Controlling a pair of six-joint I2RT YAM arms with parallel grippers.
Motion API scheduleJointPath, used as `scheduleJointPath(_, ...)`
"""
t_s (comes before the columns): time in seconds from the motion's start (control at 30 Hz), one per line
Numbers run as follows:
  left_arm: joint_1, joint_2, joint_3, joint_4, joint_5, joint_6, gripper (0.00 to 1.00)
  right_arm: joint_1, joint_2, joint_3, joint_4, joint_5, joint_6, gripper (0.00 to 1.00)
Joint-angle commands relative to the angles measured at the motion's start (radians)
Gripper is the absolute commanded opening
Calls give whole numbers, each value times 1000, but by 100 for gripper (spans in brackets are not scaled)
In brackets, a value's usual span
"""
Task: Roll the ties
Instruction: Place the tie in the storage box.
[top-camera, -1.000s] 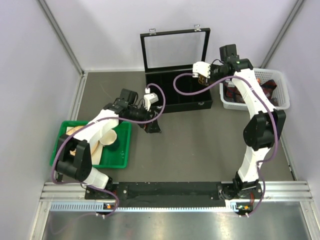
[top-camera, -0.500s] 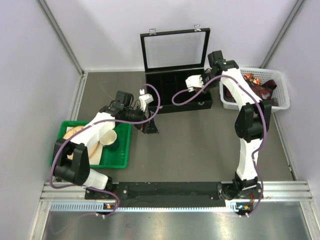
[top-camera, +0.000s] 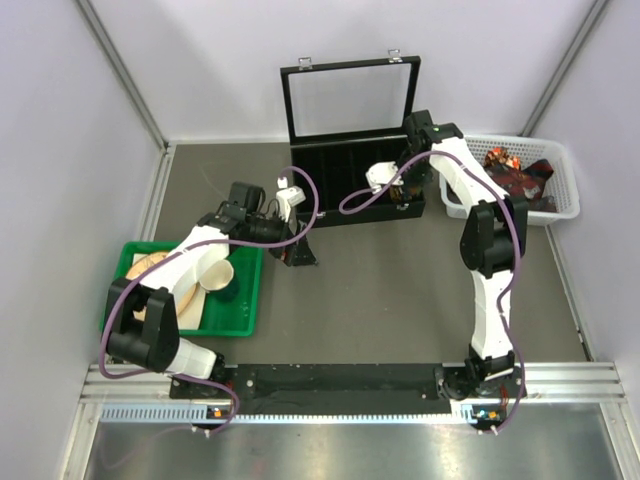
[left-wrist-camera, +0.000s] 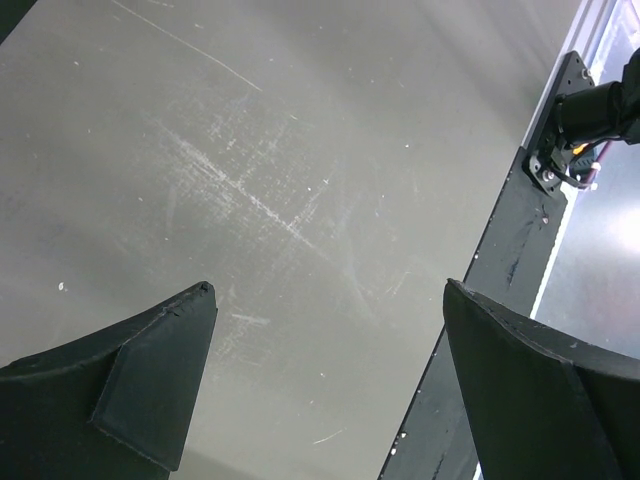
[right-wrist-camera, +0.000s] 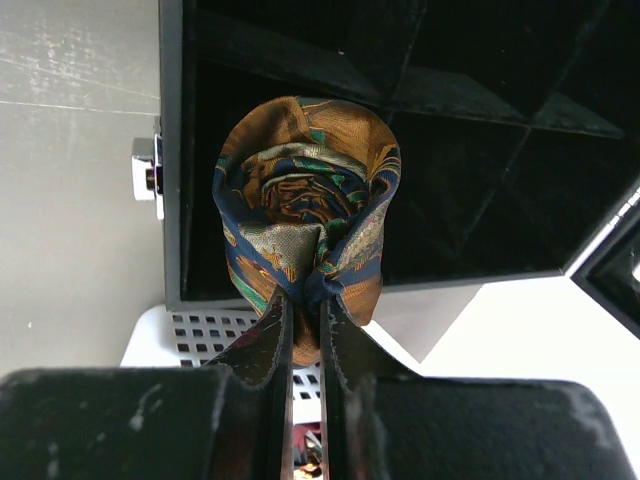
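Right arm has come down over the last second: we see the right pincer still over the right end of the black case. It is pinching a rolled tie by its edge above a compartment, elbow folded high. More ties lie in the basket. Left arm reaches low toward the case's front left corner, left pincer spread wide over bare tabletop.
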Motion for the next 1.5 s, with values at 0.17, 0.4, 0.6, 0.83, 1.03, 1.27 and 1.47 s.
scheduleJointPath(0.17, 10, -32, -12, 37, 42, -12, 99, 18, 65, 53, 5, 18, -5, 0)
scheduleJointPath(0.4, 16, -27, -14, 43, 48, -21, 99, 21, 108, 47, 27, 50, 8, 0)
scheduleJointPath(0.6, 17, -27, -17, 40, 46, -24, 99, 26, 96, 23, 77, 82, 30, 27)
scheduleJointPath(0.83, 18, -29, -5, 43, 39, -27, 99, 26, 34, 23, 94, 84, 33, 46)
scheduleJointPath(1.03, 18, -18, 20, 49, 36, -16, 99, 24, -39, 26, 93, 65, 48, 54)
scheduleJointPath(1.27, 18, -21, 29, 101, -27, -39, 99, 9, -136, 23, 99, 22, 96, 65)
scheduleJointPath(1.47, 18, -10, 77, 109, -104, -39, 99, -8, -170, 80, 196, -28, 326, 75)
